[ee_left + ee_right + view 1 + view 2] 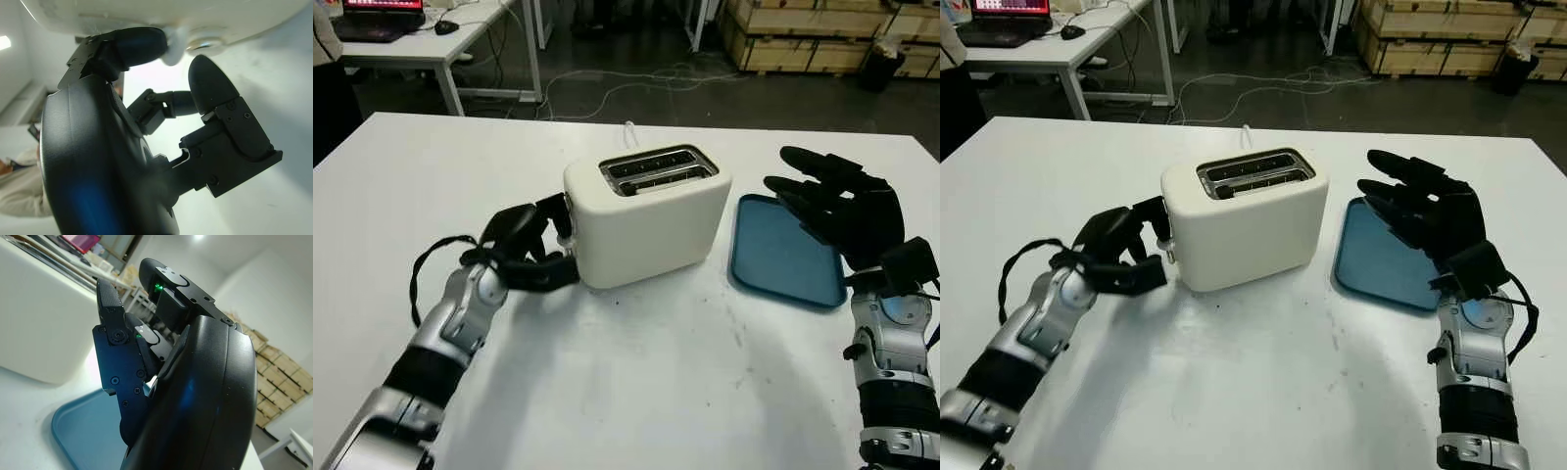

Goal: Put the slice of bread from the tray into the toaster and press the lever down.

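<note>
Looks close to finished, judging by the layout. Blue tray (783, 259) lies bare on the white worktop (636, 382), just beside the toaster (646, 220); no bread on it, so presumably down in one of the two slots on top, though nothing can be made out in their dark depths. Left hand (530, 247) sits against the toaster's end face, fingers curled around the small white lever knob (173, 41), one fingertip (142, 41) on top of it and another below. Whether the lever has latched cannot be told. Right hand (837, 201) hovers over the tray, open and holding nothing.

Toaster: smooth cream shell, rounded corners, metal-rimmed slots. Tray: shallow, rounded rectangle with a low lip, matte plastic by the look. Hands: black, hard-shelled, segmented.
</note>
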`<control>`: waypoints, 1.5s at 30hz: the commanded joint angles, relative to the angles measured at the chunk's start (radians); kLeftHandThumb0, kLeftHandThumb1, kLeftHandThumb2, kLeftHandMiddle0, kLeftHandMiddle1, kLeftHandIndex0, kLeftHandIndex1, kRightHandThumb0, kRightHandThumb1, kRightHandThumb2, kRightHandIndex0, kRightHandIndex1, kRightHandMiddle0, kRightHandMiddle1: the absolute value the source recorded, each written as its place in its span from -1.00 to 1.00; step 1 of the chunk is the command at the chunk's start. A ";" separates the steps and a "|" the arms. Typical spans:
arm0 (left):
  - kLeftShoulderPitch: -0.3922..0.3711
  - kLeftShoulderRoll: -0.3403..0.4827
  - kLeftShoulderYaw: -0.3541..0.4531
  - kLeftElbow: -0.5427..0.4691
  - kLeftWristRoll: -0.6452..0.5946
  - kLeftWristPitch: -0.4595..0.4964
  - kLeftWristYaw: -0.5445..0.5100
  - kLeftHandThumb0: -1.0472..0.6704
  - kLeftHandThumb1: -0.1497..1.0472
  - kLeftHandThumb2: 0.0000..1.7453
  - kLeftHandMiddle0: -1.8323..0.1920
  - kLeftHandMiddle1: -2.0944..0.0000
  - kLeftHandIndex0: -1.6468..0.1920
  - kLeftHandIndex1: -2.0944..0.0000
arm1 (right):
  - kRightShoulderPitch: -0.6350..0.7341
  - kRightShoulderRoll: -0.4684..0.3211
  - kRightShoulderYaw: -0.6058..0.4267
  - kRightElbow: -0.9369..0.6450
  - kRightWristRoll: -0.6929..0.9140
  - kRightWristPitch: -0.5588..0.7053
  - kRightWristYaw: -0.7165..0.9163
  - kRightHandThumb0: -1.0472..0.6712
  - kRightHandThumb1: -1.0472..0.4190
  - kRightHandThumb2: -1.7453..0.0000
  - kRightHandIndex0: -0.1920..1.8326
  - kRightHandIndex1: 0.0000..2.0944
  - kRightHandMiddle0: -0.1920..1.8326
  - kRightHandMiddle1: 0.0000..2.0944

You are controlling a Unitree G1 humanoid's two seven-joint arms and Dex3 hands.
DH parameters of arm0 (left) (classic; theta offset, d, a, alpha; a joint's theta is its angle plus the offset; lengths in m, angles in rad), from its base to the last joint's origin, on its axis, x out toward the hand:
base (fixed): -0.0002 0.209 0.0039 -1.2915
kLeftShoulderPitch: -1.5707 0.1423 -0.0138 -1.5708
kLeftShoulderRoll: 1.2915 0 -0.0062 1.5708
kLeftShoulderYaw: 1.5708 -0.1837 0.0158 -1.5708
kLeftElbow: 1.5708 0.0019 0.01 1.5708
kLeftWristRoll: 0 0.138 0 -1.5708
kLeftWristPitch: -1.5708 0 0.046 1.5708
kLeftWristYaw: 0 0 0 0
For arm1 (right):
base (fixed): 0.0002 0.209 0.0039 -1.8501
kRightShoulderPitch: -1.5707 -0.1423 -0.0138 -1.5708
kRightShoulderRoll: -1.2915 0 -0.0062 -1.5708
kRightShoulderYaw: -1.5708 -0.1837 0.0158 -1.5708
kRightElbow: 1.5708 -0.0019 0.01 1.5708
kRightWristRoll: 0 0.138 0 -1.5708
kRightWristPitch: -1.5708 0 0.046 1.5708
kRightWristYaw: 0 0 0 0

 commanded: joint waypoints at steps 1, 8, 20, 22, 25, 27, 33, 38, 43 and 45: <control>0.120 -0.117 -0.203 0.169 0.062 0.071 -0.192 0.02 -0.55 0.59 -0.24 0.33 -0.44 0.57 | 0.008 -0.015 0.001 -0.024 -0.013 -0.016 -0.011 -0.25 -0.83 0.92 0.12 -1.00 0.01 -1.00; 0.100 -0.125 -0.210 0.210 0.036 0.082 -0.166 -0.01 -0.66 0.73 -0.23 0.31 -0.50 0.62 | 0.009 -0.018 0.008 -0.024 -0.017 -0.016 -0.012 -0.26 -0.83 0.92 0.12 -1.00 0.00 -1.00; 0.133 -0.101 -0.208 0.127 0.028 0.046 -0.125 -0.04 -0.72 0.79 -0.23 0.16 -0.56 0.61 | 0.009 -0.017 0.010 -0.026 -0.011 -0.017 -0.005 -0.26 -0.83 0.92 0.11 -1.00 -0.01 -1.00; 0.141 -0.093 -0.200 0.103 0.019 0.033 -0.119 -0.03 -0.75 0.81 -0.27 0.15 -0.58 0.60 | 0.009 -0.018 0.011 -0.027 -0.015 -0.017 -0.007 -0.26 -0.83 0.91 0.11 -1.00 -0.01 -1.00; 0.151 -0.066 -0.192 0.059 0.021 -0.008 -0.088 -0.10 -0.82 0.87 -0.27 0.14 -0.61 0.58 | 0.011 -0.017 0.010 -0.034 -0.007 -0.008 -0.004 -0.26 -0.83 0.91 0.10 -1.00 -0.01 -1.00; 0.158 -0.033 -0.173 0.031 0.012 -0.082 -0.053 -0.25 -0.85 0.97 -0.24 -0.01 -0.59 0.51 | 0.011 -0.017 0.009 -0.035 -0.004 -0.005 -0.002 -0.26 -0.83 0.91 0.10 -1.00 -0.02 -1.00; 0.265 0.036 0.042 -0.223 -0.111 -0.238 0.106 -0.67 -0.04 0.56 0.09 -0.59 0.36 -0.50 | 0.007 -0.016 0.011 -0.040 0.008 0.002 0.013 -0.26 -0.83 0.92 0.08 -1.00 -0.03 -1.00; 0.296 0.089 0.190 -0.342 -0.102 -0.363 0.194 -0.76 0.45 0.22 0.12 -0.66 0.57 -0.66 | 0.005 -0.016 0.014 -0.052 0.008 0.028 0.015 -0.28 -0.83 0.93 0.05 -1.00 -0.05 -1.00; 0.297 0.115 0.278 -0.397 -0.081 -0.368 0.203 -0.73 0.35 0.20 0.19 -0.67 0.54 -0.67 | -0.001 -0.019 0.019 -0.050 0.008 0.031 0.020 -0.28 -0.83 0.93 0.04 -1.00 -0.07 -1.00; 0.287 0.121 0.300 -0.376 -0.061 -0.377 0.228 -0.73 0.31 0.23 0.21 -0.67 0.57 -0.67 | -0.005 -0.024 0.020 -0.045 0.007 0.031 0.023 -0.29 -0.83 0.93 0.03 -1.00 -0.07 -1.00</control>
